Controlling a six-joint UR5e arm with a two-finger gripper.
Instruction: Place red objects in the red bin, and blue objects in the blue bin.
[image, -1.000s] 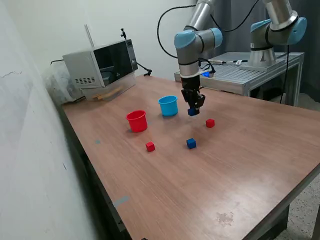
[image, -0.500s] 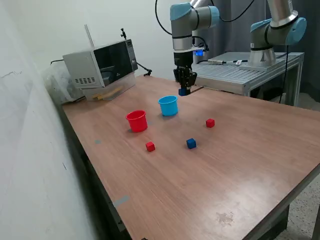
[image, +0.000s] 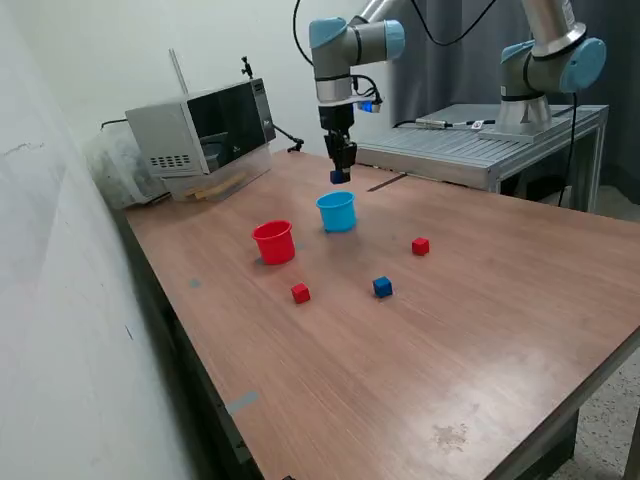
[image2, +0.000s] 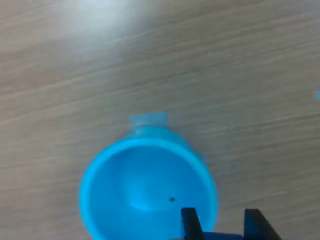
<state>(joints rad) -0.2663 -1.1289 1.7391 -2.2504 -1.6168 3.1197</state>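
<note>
Microwave (image: 205, 135): back of the bench (image: 420, 340), at the exterior view's left, well apart from the cups.
Red cup (image: 274, 242): upright on the bench, just beside the blue cup on its left in the exterior view.
Red cube, near (image: 300, 293): on the bench in front of the red cup, apart from it.
Blue cup (image: 337, 212): upright, open side up; the wrist view looks down into it (image2: 145, 190) and shows nothing inside.
Jaws (image: 339, 176): hanging above the blue cup, closed on a dark blue cube (image: 339, 177), clear of the rim.
Blue cube, loose (image: 382, 287): on the bench in front of the blue cup, between the two red cubes.
Red cube, far (image: 420, 246): on the bench to the right of the blue cup in the exterior view, apart from it.
</note>
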